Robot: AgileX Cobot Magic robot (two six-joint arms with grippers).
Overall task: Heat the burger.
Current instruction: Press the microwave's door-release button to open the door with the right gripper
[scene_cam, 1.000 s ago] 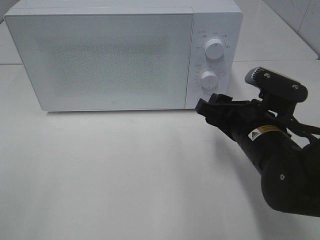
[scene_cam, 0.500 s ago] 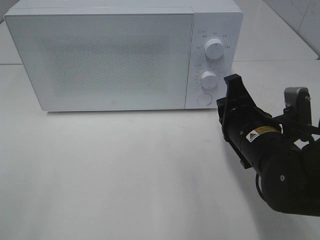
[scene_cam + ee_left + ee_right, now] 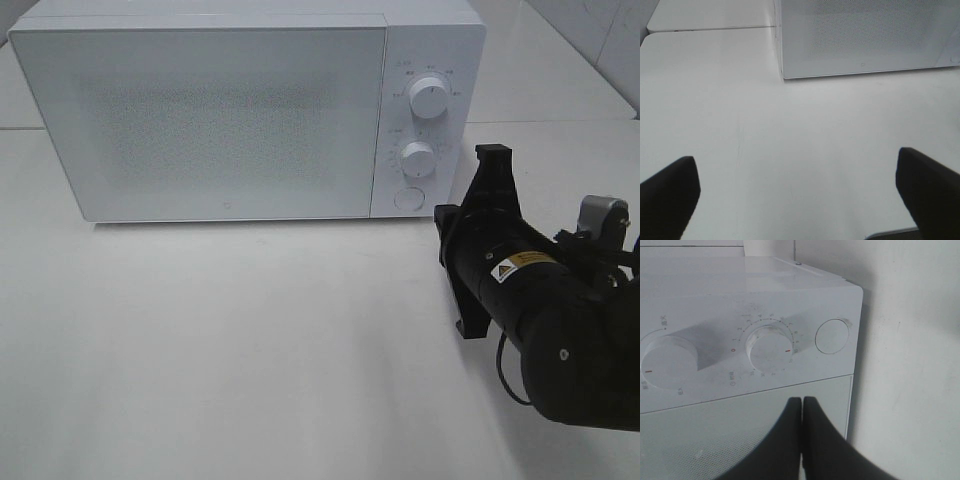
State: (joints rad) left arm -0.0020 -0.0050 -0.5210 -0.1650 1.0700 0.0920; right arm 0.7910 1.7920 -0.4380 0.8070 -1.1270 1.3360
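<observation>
The burger is out of view. The white microwave (image 3: 230,120) stands at the back of the table with its door closed. My right arm (image 3: 540,290) reaches toward the microwave's control panel from the right, and its wrist hides the fingers in the exterior high view. In the right wrist view my right gripper (image 3: 801,402) is shut on nothing, its fingertips pressed together a short way off the panel, near a dial (image 3: 770,347) and the round button (image 3: 832,336). My left gripper (image 3: 797,195) is open over bare table, well in front of the microwave (image 3: 865,35).
The panel carries an upper knob (image 3: 429,99), a lower knob (image 3: 417,158) and a round button (image 3: 407,198). The white table (image 3: 250,340) spreads out in front of the microwave. A tiled wall rises at the back right.
My right gripper has closed from open to fully shut. Its wrist has rolled and drawn back a little to the right, away from the round button. The left gripper has not moved.
</observation>
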